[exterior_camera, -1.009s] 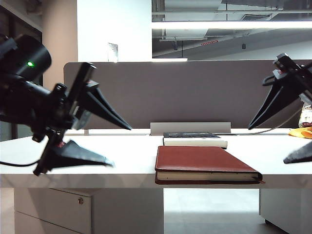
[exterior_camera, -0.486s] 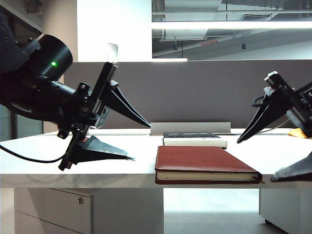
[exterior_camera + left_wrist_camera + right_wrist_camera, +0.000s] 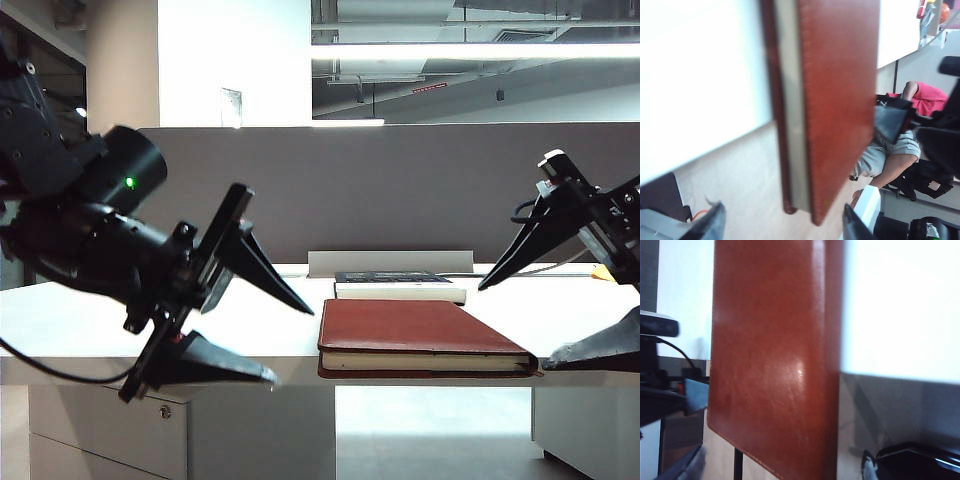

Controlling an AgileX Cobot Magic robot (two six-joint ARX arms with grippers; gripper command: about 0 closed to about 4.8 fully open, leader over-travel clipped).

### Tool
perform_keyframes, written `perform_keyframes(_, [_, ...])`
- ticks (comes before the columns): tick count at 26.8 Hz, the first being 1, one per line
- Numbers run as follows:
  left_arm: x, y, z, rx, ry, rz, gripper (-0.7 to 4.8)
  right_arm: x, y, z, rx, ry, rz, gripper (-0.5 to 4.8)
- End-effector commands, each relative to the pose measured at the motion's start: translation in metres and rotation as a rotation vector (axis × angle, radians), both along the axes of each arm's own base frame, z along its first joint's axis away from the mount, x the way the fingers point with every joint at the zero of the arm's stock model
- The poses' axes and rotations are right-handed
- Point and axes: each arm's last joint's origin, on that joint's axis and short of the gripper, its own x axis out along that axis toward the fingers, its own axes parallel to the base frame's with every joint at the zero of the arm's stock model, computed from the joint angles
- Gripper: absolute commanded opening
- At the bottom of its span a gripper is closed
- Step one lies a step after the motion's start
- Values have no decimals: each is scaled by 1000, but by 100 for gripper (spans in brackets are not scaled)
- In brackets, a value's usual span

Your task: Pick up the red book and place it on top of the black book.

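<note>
The red book [image 3: 415, 330] lies flat at the table's front, its near edge overhanging the table edge. Right behind it lies the thicker black book [image 3: 398, 285] with a white page block. My left gripper [image 3: 293, 346] is open just left of the red book's front left corner, nothing between its fingers. My right gripper [image 3: 512, 327] is open at the book's front right corner, its lower fingertip close to that corner. The left wrist view shows the red book [image 3: 840, 100] ahead of the open left gripper [image 3: 782, 227]. The red book [image 3: 770, 355] fills the right wrist view before the right gripper [image 3: 780, 460].
A white table [image 3: 120, 320] carries both books, with a grey partition [image 3: 400, 190] behind it. A drawer cabinet [image 3: 110, 430] stands under the table at the left. Something yellow [image 3: 605, 272] lies at the far right. A seated person [image 3: 920, 100] shows beyond the table.
My left gripper has swung right and down toward the red book's left corner. My right gripper has moved left and lower toward its right corner. Both stayed open; the books have not moved.
</note>
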Motion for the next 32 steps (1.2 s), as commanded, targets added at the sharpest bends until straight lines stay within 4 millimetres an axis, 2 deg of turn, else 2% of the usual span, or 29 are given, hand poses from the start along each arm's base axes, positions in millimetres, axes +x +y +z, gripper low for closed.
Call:
perform_keyframes(1, [1, -5, 0, -29, -14, -25, 303, 3, 1, 4, 16, -29, 0, 400])
perform_keyframes(15, [11, -23, 10, -70, -36, -37, 302, 9, 3, -11, 66, 33, 12, 399])
perform_keyframes(24, [15, -32, 5, -59, -14, -62, 301, 9, 3, -11, 68, 36, 10, 398])
perform_keyframes(29, [8, -28, -4, 26, -10, -95, 301, 9, 3, -11, 66, 33, 8, 335])
perform_keyframes(32, [10, -29, -3, 22, -33, -90, 301, 10, 3, -10, 66, 17, 6, 333])
